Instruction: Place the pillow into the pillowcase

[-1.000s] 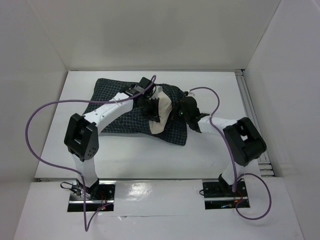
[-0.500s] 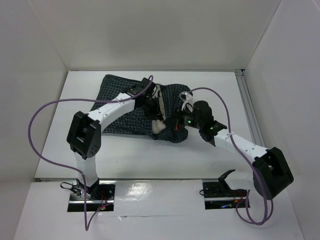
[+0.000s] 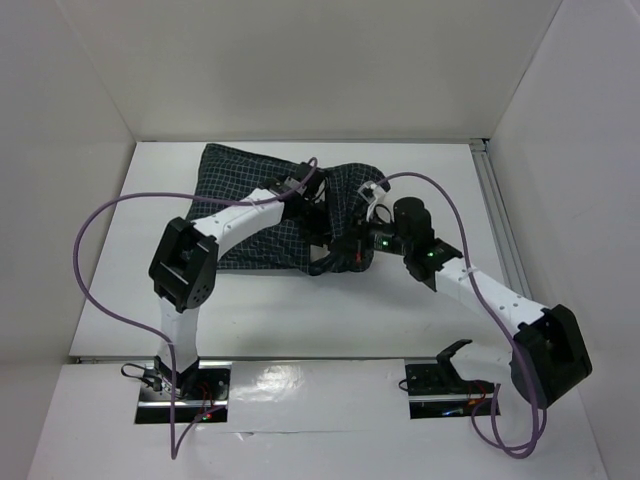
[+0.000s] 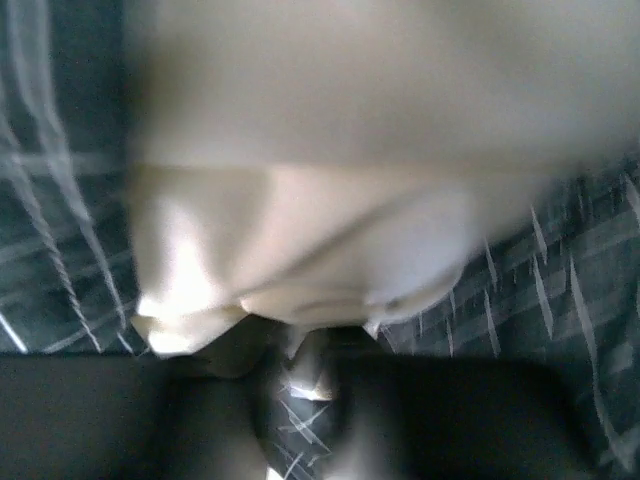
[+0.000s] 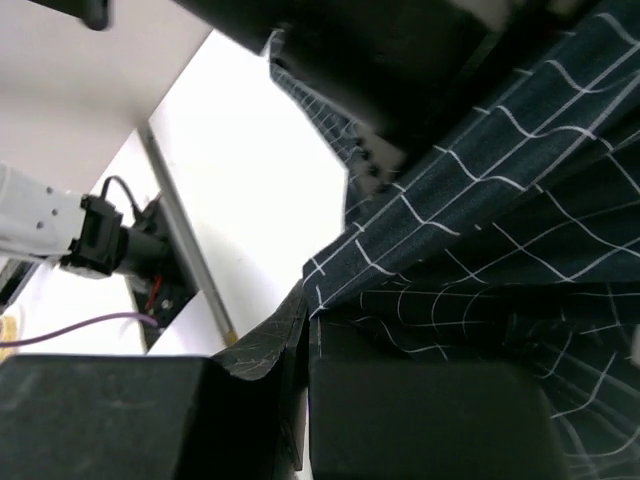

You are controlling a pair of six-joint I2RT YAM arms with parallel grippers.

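Pillow [image 4: 300, 200] sat nearly all inside pillowcase [image 3: 245, 190], cream corner directly ahead of left end effector [image 3: 318, 215], jaws slightly open; right end effector [image 5: 303, 370], nearer the mouth, pinched its hem.

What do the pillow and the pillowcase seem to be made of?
The pillow looks like soft cream fabric, perhaps cotton, with a faint sheen; it bunches in rounded folds. The view is blurred, so the weave is unclear. The pillowcase looks like thin woven cloth, dark navy with a fine white grid, matte; it drapes and creases.
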